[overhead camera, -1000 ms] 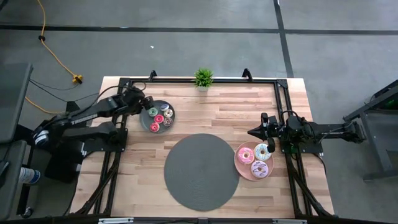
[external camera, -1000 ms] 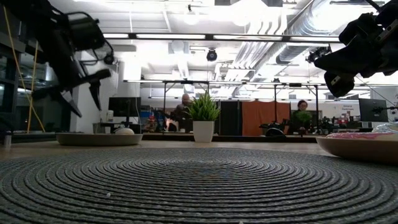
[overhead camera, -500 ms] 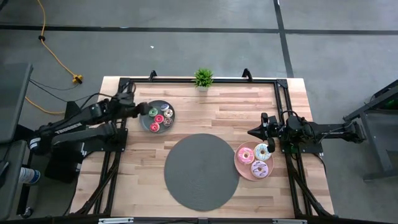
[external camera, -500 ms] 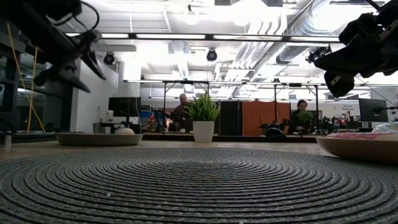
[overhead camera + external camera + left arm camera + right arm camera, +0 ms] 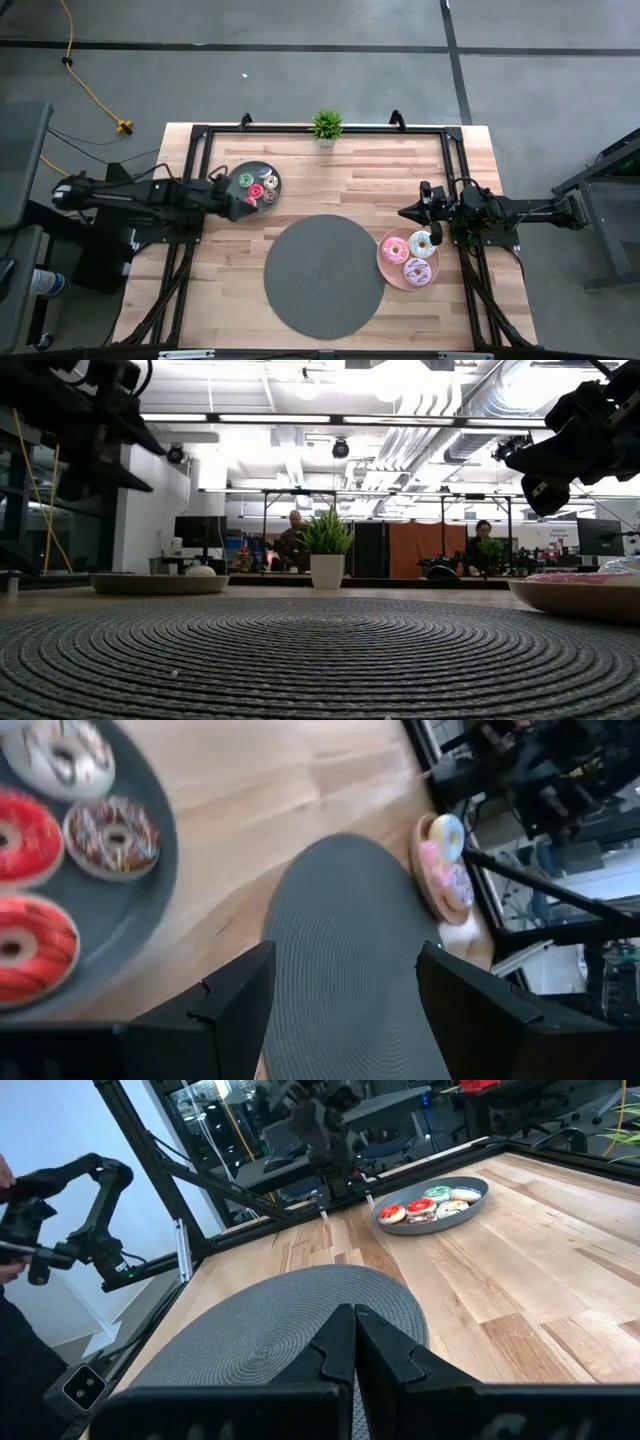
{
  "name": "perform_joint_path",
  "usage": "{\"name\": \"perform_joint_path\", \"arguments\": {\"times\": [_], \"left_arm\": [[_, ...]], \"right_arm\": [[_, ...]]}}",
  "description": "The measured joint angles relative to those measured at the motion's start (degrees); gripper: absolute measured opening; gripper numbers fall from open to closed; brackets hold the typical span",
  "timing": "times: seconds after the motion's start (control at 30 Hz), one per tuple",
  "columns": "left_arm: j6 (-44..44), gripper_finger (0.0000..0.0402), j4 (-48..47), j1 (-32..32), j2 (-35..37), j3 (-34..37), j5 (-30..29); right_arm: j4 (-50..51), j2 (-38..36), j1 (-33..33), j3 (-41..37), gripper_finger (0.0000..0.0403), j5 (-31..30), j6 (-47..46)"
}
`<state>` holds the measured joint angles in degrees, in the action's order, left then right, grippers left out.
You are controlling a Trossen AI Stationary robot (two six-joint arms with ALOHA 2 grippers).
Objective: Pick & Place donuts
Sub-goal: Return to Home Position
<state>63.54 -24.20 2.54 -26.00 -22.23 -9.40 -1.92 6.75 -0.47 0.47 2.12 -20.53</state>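
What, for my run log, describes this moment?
left gripper: open, by small toy donuts on round dark grey plate | right gripper: shut, near round pink plate

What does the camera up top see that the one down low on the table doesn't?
Only the high view looks down into the plates: small donuts on the grey plate, three bigger donuts on the pink plate, plus a yellow cable on the floor. Only the low view shows the room behind, with two people. Both show the plant, the round mat and the plates' rims. From above, the left gripper is at the grey plate's edge and the right gripper near the pink plate.
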Motion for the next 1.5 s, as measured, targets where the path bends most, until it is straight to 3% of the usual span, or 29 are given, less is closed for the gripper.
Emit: {"name": "perform_joint_path", "arguments": {"times": [0.4, 0.8, 1.13, 1.5], "left_arm": [[2.3, 0.0234, 4.1, 0.9, 1.5, 7.1, 1.0], [-0.6, 0.0234, 10.4, 0.8, 13.4, 11.6, 1.2], [-0.3, 0.0234, 21.8, 0.8, 22.3, 18.6, 12.3], [-11.5, 0.0234, 24.9, 0.8, 23.5, 21.1, 12.3]], "right_arm": [[0.0, 0.0, 0.0, 0.0, 0.0000, 0.0, 0.0], [0.0, 0.0, 0.0, 0.0, 0.0000, 0.0, 0.0], [0.0, 0.0, 0.0, 0.0, 0.0000, 0.0, 0.0], [0.0, 0.0, 0.0, 0.0, 0.0000, 0.0, 0.0]]}}
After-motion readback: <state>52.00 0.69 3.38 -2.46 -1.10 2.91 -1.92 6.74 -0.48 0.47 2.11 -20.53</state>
